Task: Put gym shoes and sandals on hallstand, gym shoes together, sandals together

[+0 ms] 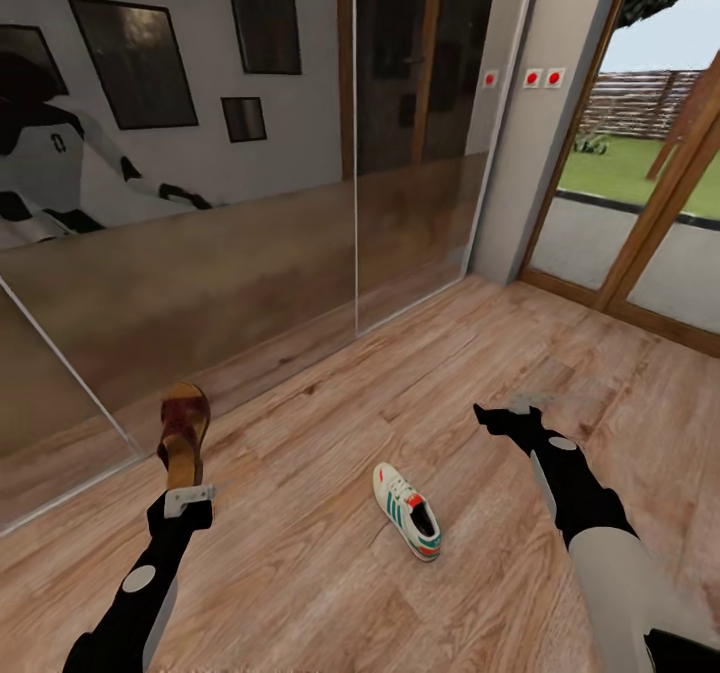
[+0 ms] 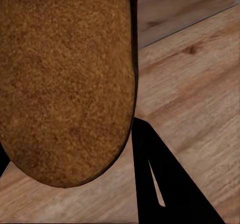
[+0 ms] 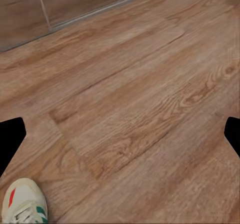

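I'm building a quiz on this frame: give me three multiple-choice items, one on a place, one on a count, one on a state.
1. Where is the gym shoe?
A. On the floor between the arms
B. In the right hand
C. On a shelf

2. How many gym shoes are on the floor?
A. Three
B. Two
C. One

3. What is the left hand doing?
A. Hanging open
B. Holding a sandal
C. Holding a gym shoe

Answers: 1 A, it lies on the planks between both arms. 2 C, a single sneaker shows. 3 B, the sandal stands up from the left hand; the right hand is open and holds nothing.
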You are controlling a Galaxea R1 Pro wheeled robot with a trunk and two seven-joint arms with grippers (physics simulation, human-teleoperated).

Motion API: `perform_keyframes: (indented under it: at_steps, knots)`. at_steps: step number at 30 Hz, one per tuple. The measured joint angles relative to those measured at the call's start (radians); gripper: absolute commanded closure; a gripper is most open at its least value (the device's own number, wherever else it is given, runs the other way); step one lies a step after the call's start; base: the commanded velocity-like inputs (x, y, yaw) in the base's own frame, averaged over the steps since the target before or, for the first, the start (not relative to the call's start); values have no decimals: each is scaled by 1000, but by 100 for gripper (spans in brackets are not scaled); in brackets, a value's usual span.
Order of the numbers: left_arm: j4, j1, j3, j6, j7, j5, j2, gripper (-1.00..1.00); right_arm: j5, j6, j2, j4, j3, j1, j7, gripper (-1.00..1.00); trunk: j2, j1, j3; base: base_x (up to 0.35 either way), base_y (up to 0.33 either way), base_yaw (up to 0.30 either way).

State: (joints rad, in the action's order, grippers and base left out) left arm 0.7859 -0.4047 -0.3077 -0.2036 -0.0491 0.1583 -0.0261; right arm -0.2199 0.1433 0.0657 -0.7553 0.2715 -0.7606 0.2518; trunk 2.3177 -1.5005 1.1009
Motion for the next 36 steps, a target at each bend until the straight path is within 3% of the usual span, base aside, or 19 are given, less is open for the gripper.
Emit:
perform_keyframes:
  at_steps: [16, 23, 36]
  knots:
    - [0, 2, 1, -2, 0, 0, 2, 100, -1, -3, -11, -7, 2, 0, -1, -100, 0, 0, 0, 0, -25, 276]
    - [1, 2, 21, -2, 0, 1, 19, 100, -1, -3, -11, -8, 2, 0, -1, -100, 0, 0, 0, 0, -104, 277]
    - [0, 3, 29, -2, -1, 0, 25, 100, 0, -3, -11, -8, 2, 0, -1, -100, 0, 0, 0, -40, -50, 276]
